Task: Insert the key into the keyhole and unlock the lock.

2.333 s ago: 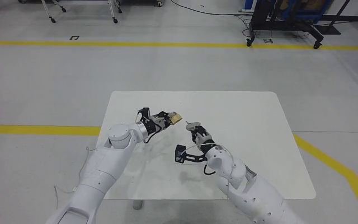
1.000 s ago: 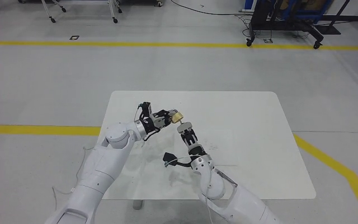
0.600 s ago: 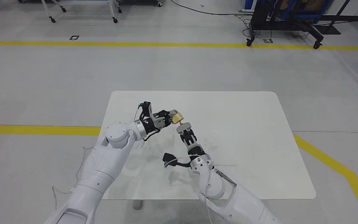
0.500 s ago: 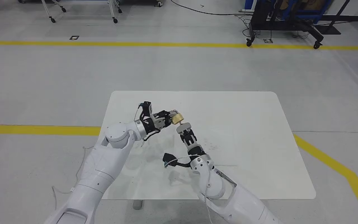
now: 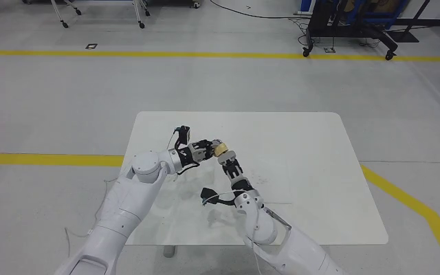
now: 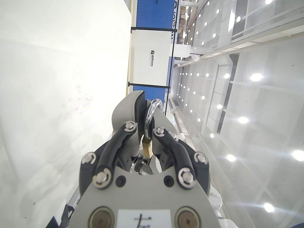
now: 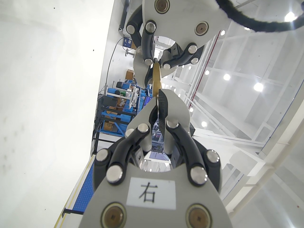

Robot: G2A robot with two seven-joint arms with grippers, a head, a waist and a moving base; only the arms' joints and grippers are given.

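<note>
Insertion: left gripper (image 5: pixel 208 148) jaws clamp the lock (image 7: pixel 156 77); right gripper (image 5: pixel 224 158) jaws, at five o'clock, clamp the key (image 7: pixel 157 104) meeting it. Next, likely: push, turn.

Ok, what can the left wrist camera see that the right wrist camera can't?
The left wrist view has the lock's silver loop pinched in the left gripper. The right wrist view has the key held in the right gripper, its tip right at the bottom of the lock's gold body, with the left gripper facing it. Both views share the gold body and the white table.
</note>
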